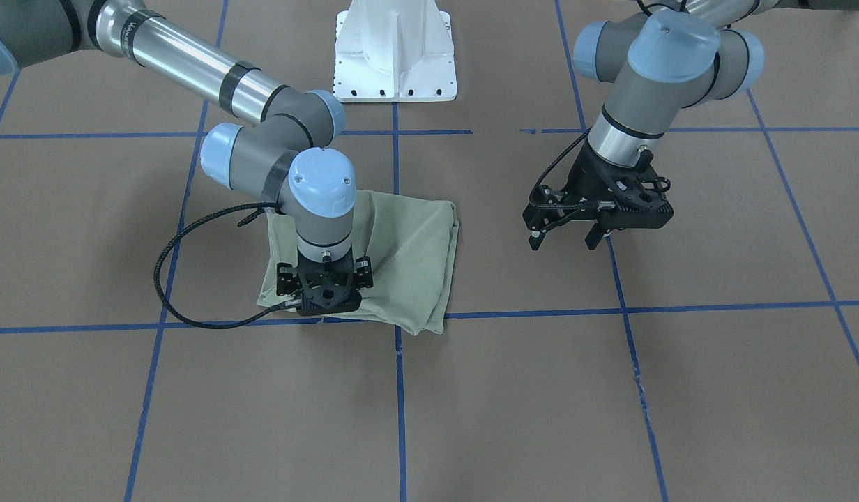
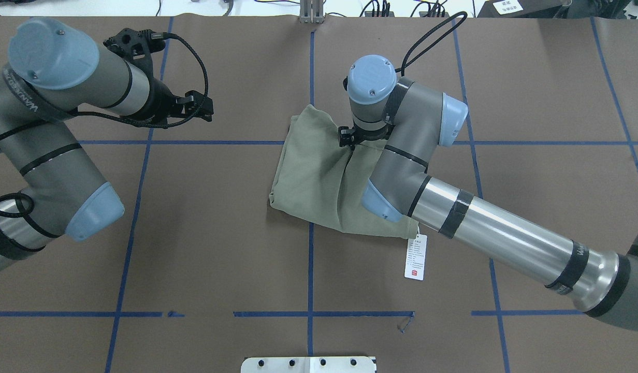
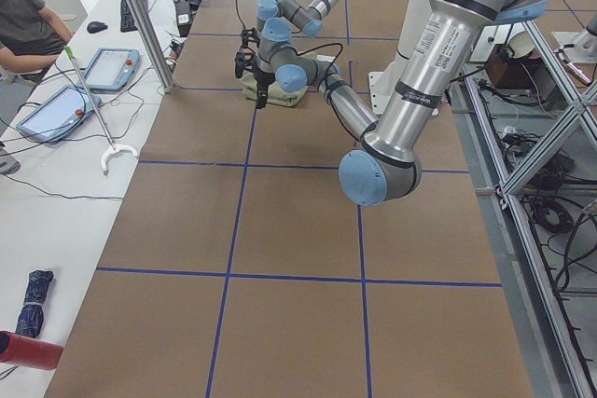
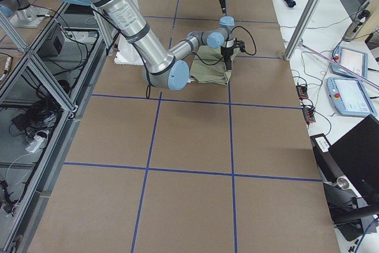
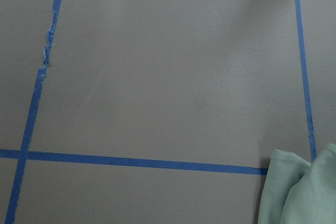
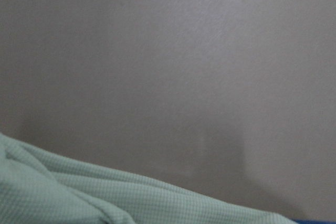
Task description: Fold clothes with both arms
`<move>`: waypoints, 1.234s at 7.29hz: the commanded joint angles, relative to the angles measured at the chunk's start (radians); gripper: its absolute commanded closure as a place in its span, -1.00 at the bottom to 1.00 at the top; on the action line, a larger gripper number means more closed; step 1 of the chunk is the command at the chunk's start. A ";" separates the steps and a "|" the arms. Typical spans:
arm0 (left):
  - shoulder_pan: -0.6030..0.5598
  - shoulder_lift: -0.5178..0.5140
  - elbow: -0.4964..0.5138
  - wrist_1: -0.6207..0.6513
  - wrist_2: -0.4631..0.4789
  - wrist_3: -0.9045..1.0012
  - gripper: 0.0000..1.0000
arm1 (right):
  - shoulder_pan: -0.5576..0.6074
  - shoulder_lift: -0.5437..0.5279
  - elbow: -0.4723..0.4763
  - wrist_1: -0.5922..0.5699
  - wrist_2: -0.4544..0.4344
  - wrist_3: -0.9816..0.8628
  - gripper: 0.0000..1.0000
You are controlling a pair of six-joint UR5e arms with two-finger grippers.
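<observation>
The sage-green shirt [image 1: 412,244] lies folded into a compact bundle near the table's middle; it also shows in the overhead view [image 2: 319,176], with its white hang tag [image 2: 416,257] lying off its near edge. My right gripper [image 1: 325,296] points straight down onto the shirt's operator-side edge; its fingers are hidden under the wrist, so I cannot tell its state. The right wrist view shows only fabric [image 6: 79,195] and table. My left gripper [image 1: 564,242] hovers open and empty above bare table, well clear of the shirt. A shirt corner [image 5: 299,192] shows in the left wrist view.
The white pedestal [image 1: 394,56] stands at the robot side of the table. Blue tape lines [image 1: 398,390] grid the brown table cover. A side bench with tablets [image 3: 112,67] and a seated person [image 3: 28,16] lie beyond the far edge.
</observation>
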 commanded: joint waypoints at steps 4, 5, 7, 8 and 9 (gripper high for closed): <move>-0.011 0.004 -0.002 0.001 -0.030 0.013 -1.00 | 0.171 0.004 -0.003 0.001 0.164 -0.140 -1.00; -0.024 0.005 -0.011 0.001 -0.033 0.014 -1.00 | 0.205 -0.003 -0.003 0.001 0.192 -0.177 -1.00; -0.103 0.103 -0.108 0.071 -0.076 0.192 -1.00 | 0.318 -0.080 0.058 -0.003 0.294 -0.290 -1.00; -0.155 0.226 -0.186 0.075 -0.094 0.317 -1.00 | 0.384 -0.164 0.126 -0.008 0.337 -0.391 -1.00; -0.224 0.326 -0.239 0.075 -0.117 0.446 -1.00 | 0.449 -0.258 0.188 -0.008 0.368 -0.474 -1.00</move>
